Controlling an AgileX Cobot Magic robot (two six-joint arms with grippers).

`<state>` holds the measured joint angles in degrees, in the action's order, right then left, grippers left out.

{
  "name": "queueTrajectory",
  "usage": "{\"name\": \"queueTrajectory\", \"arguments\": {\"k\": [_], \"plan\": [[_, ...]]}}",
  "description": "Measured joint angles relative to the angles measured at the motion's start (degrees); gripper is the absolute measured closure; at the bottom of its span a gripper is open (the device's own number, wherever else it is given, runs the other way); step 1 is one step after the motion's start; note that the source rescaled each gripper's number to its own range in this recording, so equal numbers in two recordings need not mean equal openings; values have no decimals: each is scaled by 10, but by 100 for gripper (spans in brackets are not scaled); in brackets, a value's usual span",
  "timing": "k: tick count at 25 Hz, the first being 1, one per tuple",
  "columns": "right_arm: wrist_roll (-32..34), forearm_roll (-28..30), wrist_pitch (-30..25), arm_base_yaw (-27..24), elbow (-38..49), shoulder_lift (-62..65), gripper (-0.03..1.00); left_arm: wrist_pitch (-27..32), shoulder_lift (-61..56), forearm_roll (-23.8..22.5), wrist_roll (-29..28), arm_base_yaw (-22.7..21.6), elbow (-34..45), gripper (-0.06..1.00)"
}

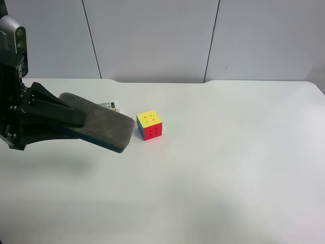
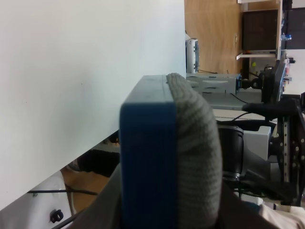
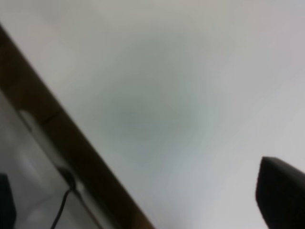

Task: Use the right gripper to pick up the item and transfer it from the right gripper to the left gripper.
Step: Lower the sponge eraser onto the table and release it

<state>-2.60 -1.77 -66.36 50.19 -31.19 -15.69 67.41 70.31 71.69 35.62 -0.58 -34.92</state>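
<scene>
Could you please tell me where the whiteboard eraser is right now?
The flat grey-felt, blue-based whiteboard eraser is clamped in the left claw at the exterior high view's left, its free end near the multicoloured puzzle cube.

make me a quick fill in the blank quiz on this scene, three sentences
1. The base of the eraser is ____, and its felt is grey.
2. The left end effector is shut on the ____.
3. The top face of the puzzle cube is ____.
Missing words: blue; eraser; yellow.
</scene>
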Motion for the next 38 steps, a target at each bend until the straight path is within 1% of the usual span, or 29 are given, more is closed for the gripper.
{"name": "queueTrajectory", "arguments": {"k": [3, 5, 20, 23, 24, 28, 36, 38], "plan": [[26, 12, 39, 0, 10, 1, -2, 0, 0, -1, 2, 0, 0, 94], [33, 14, 47, 0, 14, 0, -2, 0, 0, -1, 2, 0, 0, 94], [35, 12, 48, 0, 18, 3, -2, 0, 0, -6, 4, 0, 0, 94], [35, 11, 50, -3, 18, 26, -2, 0, 0, -6, 5, 0, 0, 94], [35, 11, 50, -11, 18, 39, -2, 0, 0, -6, 5, 0, 0, 94], [35, 11, 52, -83, 18, 90, -2, 0, 0, -6, 12, 0, 0, 94], [35, 11, 54, -286, 18, 132, -2, -3, 0, -7, 30, 0, 0, 94], [35, 11, 55, -322, 18, 150, -2, -15, 0, -7, 34, 0, 0, 94]]}}
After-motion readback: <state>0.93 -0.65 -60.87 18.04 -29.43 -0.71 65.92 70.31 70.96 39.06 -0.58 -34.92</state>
